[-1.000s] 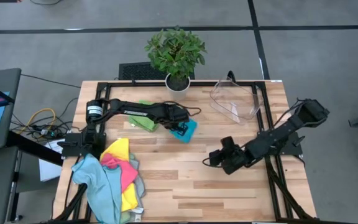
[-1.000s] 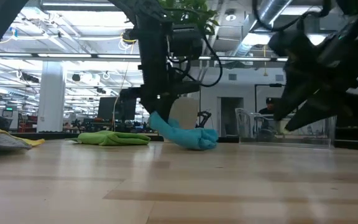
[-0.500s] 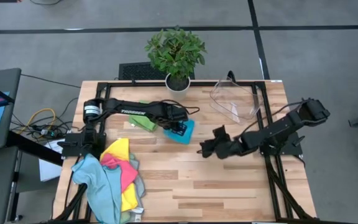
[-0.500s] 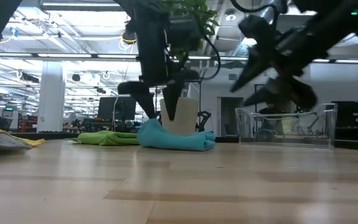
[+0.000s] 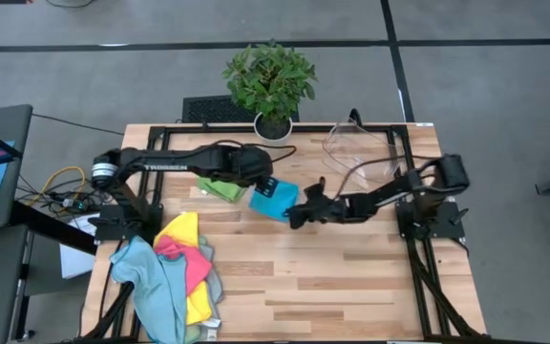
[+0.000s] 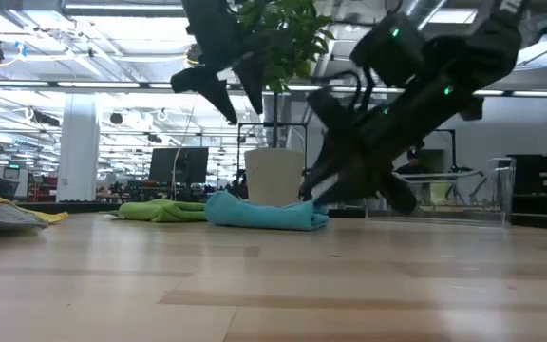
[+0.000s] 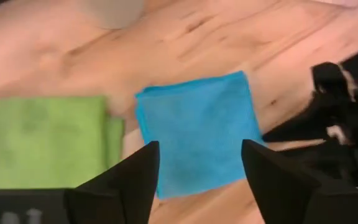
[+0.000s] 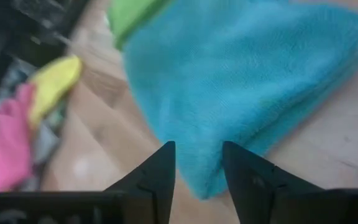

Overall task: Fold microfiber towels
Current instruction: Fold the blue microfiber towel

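Our left hand (image 5: 261,177) hangs above the table with its fingers (image 7: 135,180) spread and nothing between them, right over the folded blue towel (image 5: 273,200). Our right hand (image 5: 299,210) sits low, just beside that towel's edge, fingers (image 8: 160,174) parted and pointing at the fold without pinching it. The blue towel lies flat as a neat square on the table (image 5: 351,287), with a folded green towel (image 5: 220,189) just beside it. Well apart, at the table's near left corner, we've got a loose pile of towels (image 5: 175,277) in pink, yellow and pale teal. Behind sit a potted plant (image 5: 270,86) and a clear plastic bin (image 5: 361,153).
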Available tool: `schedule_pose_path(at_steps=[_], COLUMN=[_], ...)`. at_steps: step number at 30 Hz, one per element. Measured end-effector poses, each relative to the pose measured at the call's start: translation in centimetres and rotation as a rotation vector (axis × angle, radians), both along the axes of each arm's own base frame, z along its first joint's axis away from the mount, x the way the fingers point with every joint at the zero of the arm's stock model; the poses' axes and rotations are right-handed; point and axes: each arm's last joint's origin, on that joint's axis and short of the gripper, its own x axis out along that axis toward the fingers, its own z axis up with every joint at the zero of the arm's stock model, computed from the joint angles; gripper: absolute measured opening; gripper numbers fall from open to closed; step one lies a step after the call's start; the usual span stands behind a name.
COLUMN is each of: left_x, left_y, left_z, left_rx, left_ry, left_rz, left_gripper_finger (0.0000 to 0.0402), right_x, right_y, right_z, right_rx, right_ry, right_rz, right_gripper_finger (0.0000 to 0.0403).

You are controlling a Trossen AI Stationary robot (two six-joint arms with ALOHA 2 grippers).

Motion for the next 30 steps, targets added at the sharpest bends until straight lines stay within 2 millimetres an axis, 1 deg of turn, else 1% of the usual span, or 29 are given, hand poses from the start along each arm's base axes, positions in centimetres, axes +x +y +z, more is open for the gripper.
schedule_pose_path(at_steps=[3, 5, 7, 9, 14, 18, 21, 25, 28, 30], left_x=[0.5, 0.8, 0.8, 0.3, -1.4, -2.7, -3.5, -4.4, -4.3, -4.1], left_y=[-0.4, -0.5, -0.6, -0.3, -0.2, -0.8, -0.9, -0.8, -0.5, -0.4], left_z=[-1.4, -3.1, -5.1, -7.2, -11.5, -13.8, -14.8, -15.8, -15.7, -15.5], left_rx=[-0.021, -0.038, -0.059, -0.073, -0.152, -0.184, -0.181, -0.168, -0.168, -0.183], left_ry=[-0.068, -0.111, -0.139, -0.163, -0.212, -0.258, -0.244, -0.216, -0.234, -0.254], left_rz=[-0.027, -0.045, -0.044, -0.013, 0.052, 0.066, 0.077, 0.119, 0.131, 0.125], left_gripper_finger=[0.0194, 0.0173, 0.0152, 0.0131, 0.0087, 0.0059, 0.0045, 0.0031, 0.0026, 0.0025], right_x=[0.8, 1.0, 1.0, 0.7, 0.1, 0.0, 0.0, 0.0, -0.3, -0.5], right_y=[-0.6, -0.9, -1.1, -1.1, -1.5, -2.1, -2.2, -2.7, -3.6, -4.1], right_z=[-1.2, -1.7, -1.7, -1.7, -1.2, -1.1, -1.2, -1.2, -0.4, 0.9], right_rx=[0.022, 0.035, 0.036, 0.032, -0.001, -0.001, -0.004, -0.027, -0.042, -0.054], right_ry=[0.057, 0.084, 0.099, 0.122, 0.176, 0.189, 0.196, 0.208, 0.201, 0.164], right_rz=[0.028, 0.035, 0.039, 0.039, 0.056, 0.041, 0.040, 0.049, 0.044, 0.027], right_gripper_finger=[0.0150, 0.0144, 0.0139, 0.0134, 0.0127, 0.0127, 0.0127, 0.0127, 0.0127, 0.0127])
